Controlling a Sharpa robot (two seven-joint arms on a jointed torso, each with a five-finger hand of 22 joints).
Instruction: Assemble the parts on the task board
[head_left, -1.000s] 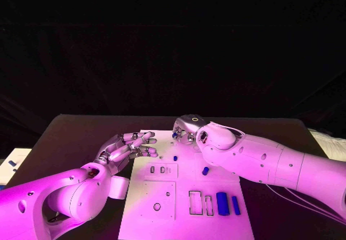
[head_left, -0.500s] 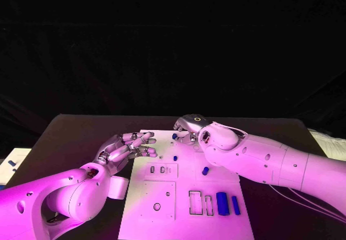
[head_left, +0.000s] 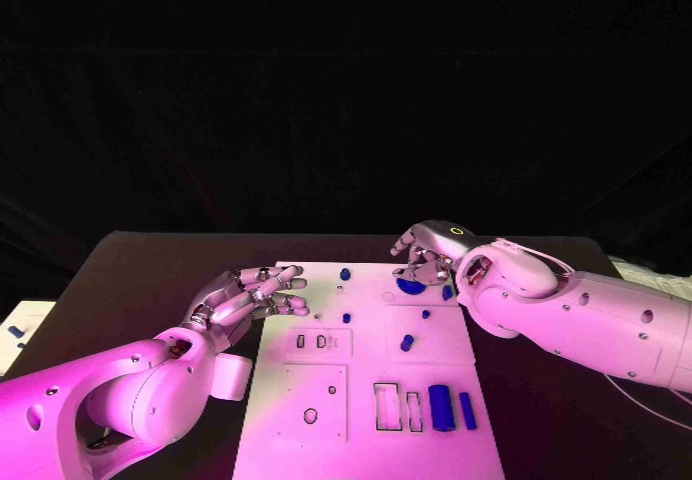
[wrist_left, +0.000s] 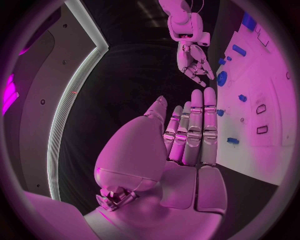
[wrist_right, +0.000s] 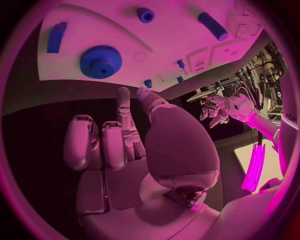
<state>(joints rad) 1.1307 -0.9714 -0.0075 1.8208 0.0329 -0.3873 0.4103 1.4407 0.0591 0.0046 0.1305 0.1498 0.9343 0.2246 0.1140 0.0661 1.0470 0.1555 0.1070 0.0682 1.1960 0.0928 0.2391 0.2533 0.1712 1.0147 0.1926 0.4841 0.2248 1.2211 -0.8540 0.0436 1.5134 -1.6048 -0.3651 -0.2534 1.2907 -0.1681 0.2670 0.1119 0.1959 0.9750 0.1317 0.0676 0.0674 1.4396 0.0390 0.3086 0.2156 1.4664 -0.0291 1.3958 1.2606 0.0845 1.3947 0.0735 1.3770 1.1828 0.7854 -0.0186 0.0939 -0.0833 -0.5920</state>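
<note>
The task board (head_left: 368, 400) lay flat in the middle of the table (head_left: 159, 260), a white plate with cut-out slots near us and small blue parts scattered over it, presumably laid out for easy reach. A blue gear (wrist_right: 98, 60) sat flat near its far edge, two blue bars (head_left: 443, 407) beside the slots. Our right robot hand (head_left: 427, 255) hovered just over the gear, fingers curled and holding nothing, likely to pick it up. Our left robot hand (head_left: 260, 292) rested at the board's left edge, fingers loosely extended, empty.
</note>
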